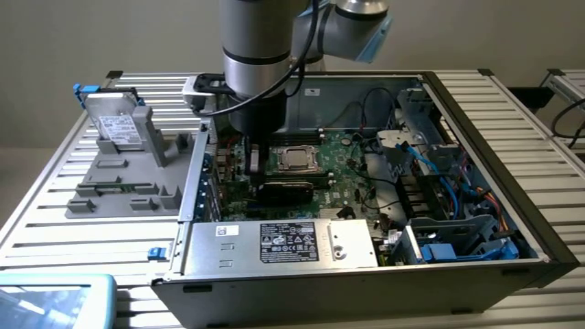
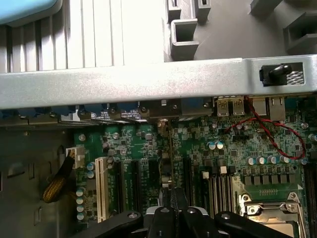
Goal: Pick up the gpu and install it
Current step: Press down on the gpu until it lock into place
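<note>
One open computer case sits mid-desk, arm reaching inside. Tool pinched shut on the gpu, held edge-on, upright over the motherboard slots by the case's rear wall, apparently lined up for seating.

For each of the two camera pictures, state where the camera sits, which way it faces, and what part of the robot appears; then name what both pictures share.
Exterior view: off the arm, raised, looking down into the open black computer case; the grey robot arm reaches in.
Wrist view: on the wrist, facing along the black pincer onto the green motherboard; the pincer is shut on the thin black gpu card, seen edge-on over the slots.
Shared: motherboard, silver processor socket, grey slotted parts tray.
</note>
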Robot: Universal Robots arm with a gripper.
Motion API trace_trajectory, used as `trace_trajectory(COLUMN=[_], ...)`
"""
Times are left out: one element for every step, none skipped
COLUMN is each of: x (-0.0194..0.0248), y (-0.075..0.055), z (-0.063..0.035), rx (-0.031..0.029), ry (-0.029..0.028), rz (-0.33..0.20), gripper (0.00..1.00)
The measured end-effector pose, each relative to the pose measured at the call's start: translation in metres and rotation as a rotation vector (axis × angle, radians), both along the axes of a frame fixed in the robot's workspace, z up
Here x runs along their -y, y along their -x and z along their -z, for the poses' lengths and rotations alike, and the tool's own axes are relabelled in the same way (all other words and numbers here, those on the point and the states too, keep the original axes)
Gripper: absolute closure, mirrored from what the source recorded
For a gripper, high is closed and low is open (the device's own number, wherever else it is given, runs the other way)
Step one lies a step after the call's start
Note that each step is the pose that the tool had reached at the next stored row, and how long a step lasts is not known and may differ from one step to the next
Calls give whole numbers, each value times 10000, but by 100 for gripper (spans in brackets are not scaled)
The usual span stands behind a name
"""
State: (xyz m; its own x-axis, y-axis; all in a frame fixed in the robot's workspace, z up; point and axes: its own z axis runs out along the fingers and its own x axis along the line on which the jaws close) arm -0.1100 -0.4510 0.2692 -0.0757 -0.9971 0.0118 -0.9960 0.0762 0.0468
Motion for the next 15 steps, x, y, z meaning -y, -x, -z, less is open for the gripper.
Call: trace_trajectory(x=[0, 0, 1, 1, 1, 0, 0, 0, 0, 0, 0, 1, 1, 1, 0], y=[1, 3, 4, 5, 6, 6, 7, 7, 7, 7, 7, 9, 10, 11, 12], z=[5, 9, 12, 16, 18, 19, 21, 22, 23, 23, 24, 25, 27, 26, 2], rx=[0, -1, -2, -3, -4, -3, -3, -2, -1, 0, 0, 0, 0, -2, 2], ry=[1, 2, 4, 6, 6, 5, 2, -2, -6, -8, -9, -8, -7, -7, -25], rz=[2, 6, 8, 12, 16, 21, 26, 30, 33, 35, 36, 37, 39, 42, 52], gripper=[88, 88, 88, 88, 88, 88, 88, 88, 88, 88, 88, 88, 88, 88, 88])
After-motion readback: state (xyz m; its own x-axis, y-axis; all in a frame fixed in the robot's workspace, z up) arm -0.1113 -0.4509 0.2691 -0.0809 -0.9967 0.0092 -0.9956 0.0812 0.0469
